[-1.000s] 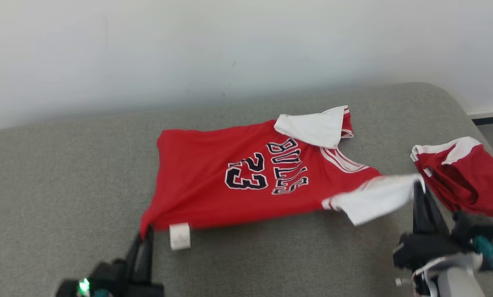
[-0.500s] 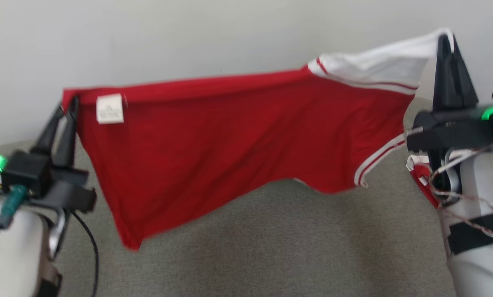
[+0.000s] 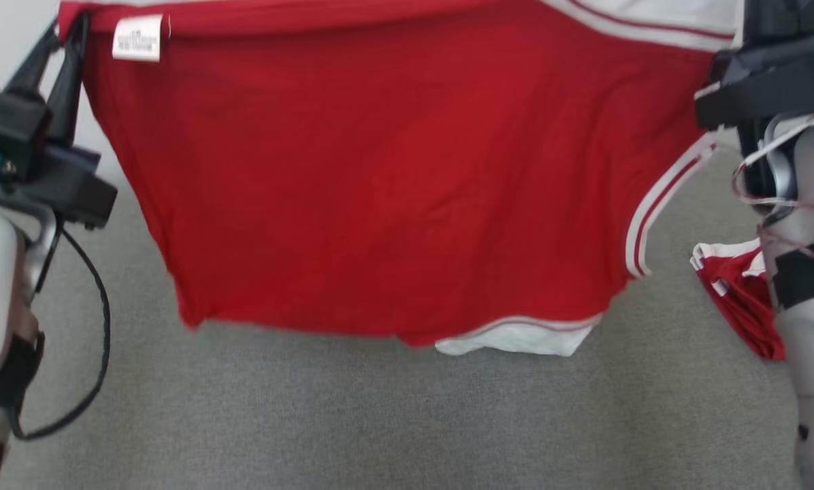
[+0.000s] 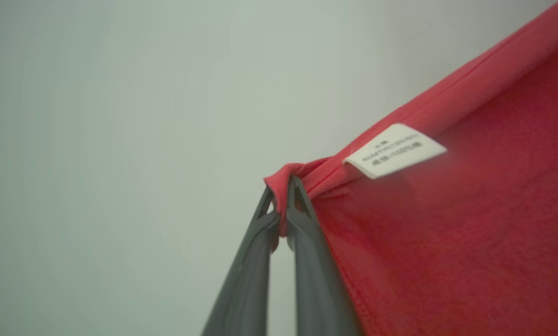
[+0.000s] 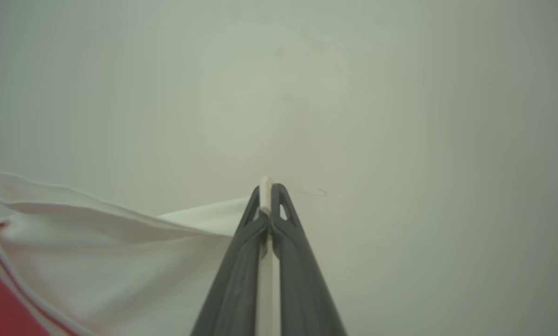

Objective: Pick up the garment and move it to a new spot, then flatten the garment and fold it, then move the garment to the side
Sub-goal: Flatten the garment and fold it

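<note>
The garment (image 3: pixel 393 177) is a red jersey with white sleeves and a white label, hanging spread in the air between my two arms, above the grey surface (image 3: pixel 393 415). My left gripper (image 3: pixel 67 34) is shut on its red hem corner at the upper left; in the left wrist view the left gripper (image 4: pixel 286 184) pinches that red corner of the garment (image 4: pixel 447 242) beside the label. The right gripper's body sits at the upper right, fingertips out of frame. In the right wrist view the right gripper (image 5: pixel 267 191) is shut on the white sleeve (image 5: pixel 120 247) edge.
A second red and white garment (image 3: pixel 737 292) lies crumpled on the grey surface at the right, partly behind my right forearm (image 3: pixel 808 286). A pale wall (image 4: pixel 120 116) stands behind. A black cable (image 3: pixel 94 340) loops off the left arm.
Both arms have lifted the garment off the surface and raised it higher, so it now hangs spread wide. The head view has shifted too.
</note>
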You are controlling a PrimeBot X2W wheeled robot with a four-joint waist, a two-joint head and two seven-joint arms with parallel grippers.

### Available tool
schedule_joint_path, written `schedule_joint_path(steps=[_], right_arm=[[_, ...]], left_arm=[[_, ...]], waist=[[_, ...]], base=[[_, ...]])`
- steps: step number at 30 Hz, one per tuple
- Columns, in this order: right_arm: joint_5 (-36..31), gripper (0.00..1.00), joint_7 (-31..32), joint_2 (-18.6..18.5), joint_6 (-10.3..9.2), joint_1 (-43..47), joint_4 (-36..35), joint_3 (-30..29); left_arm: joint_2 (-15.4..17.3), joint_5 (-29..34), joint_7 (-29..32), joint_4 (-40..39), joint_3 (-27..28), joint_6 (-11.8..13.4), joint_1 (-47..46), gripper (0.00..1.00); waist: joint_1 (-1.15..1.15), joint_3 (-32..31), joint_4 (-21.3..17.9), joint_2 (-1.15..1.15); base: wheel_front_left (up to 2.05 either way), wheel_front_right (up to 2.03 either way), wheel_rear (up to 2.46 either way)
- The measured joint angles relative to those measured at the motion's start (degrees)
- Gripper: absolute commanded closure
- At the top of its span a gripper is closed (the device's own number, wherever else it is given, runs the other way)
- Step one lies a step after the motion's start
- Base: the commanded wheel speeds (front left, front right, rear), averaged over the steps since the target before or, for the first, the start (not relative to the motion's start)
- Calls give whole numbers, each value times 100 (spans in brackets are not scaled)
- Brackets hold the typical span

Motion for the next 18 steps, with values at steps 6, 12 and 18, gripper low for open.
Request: schedule_joint_path(steps=[6,12,18], right_arm=[[-192,100,0,-293,0,-932,253,43],[-760,100,0,-558,11,-2187,226,-238],[-1352,100,-1,-733,12,-2948,166,-611]], left_arm=[[-46,82,102,348,-175,53,-916,100],[-44,474,16,651,-226,432,-2114,100],[-110,827,-111,900,-371,731,-3136,100]], waist=[[0,494,77,0],[1,1189,161,0],[2,1921,249,1]], base=[[0,0,0],[0,0,0],[0,0,0]])
